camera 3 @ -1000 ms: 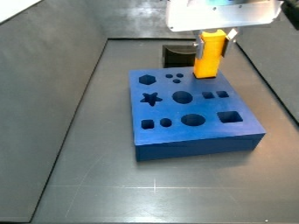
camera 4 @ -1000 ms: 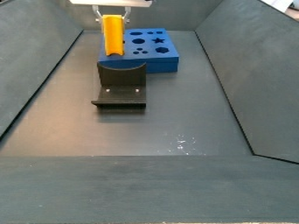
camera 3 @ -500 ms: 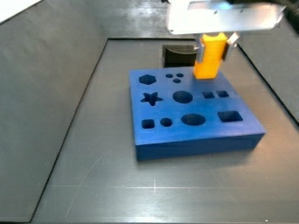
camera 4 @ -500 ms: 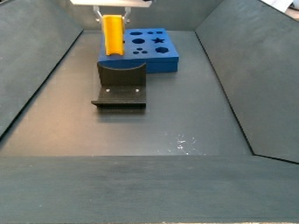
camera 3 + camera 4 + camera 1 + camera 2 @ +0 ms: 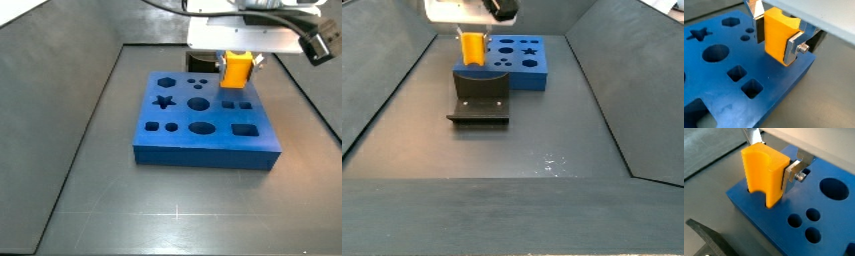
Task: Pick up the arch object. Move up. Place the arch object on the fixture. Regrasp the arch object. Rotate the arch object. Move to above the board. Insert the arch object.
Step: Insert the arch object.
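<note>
My gripper (image 5: 238, 57) is shut on the arch object (image 5: 237, 72), a smooth orange-yellow block held upright. It hangs over the far right part of the blue board (image 5: 201, 130). In both wrist views the silver fingers (image 5: 793, 46) clamp the arch object (image 5: 777, 35) on two sides. Its lower end meets the top of the board (image 5: 827, 213) near one edge and seems to sit in a dark cut-out. The dark fixture (image 5: 480, 102) stands on the floor beside the board, apart from the gripper (image 5: 472, 38).
The board's top has star, hexagon, round and square holes (image 5: 198, 103). Sloped grey walls (image 5: 389, 90) close in the floor on all sides. The fixture also shows behind the board (image 5: 198, 62) and at the edge of a wrist view (image 5: 704, 235).
My gripper has come down with the arch object, and less of the block shows below it. The board has shifted and turned a little on the floor.
</note>
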You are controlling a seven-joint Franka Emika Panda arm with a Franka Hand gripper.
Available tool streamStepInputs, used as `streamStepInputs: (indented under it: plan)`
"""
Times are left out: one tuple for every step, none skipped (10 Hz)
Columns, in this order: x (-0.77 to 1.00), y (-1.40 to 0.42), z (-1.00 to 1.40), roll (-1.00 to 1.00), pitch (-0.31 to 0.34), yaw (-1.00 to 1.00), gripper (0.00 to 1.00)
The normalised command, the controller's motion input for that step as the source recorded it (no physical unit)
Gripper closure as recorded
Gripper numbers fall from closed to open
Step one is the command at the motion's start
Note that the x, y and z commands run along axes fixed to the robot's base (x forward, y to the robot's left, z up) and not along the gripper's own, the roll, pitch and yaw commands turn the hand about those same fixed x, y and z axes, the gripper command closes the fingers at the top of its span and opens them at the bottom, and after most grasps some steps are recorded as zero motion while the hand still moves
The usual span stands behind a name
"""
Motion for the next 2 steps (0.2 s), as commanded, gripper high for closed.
streamStepInputs:
  plan:
    - [0.12,0.18,-0.05,-0.13,0.0,-0.17,1.0]
    - [0.03,0.0,0.0,0.0,0.02,-0.02,1.0]
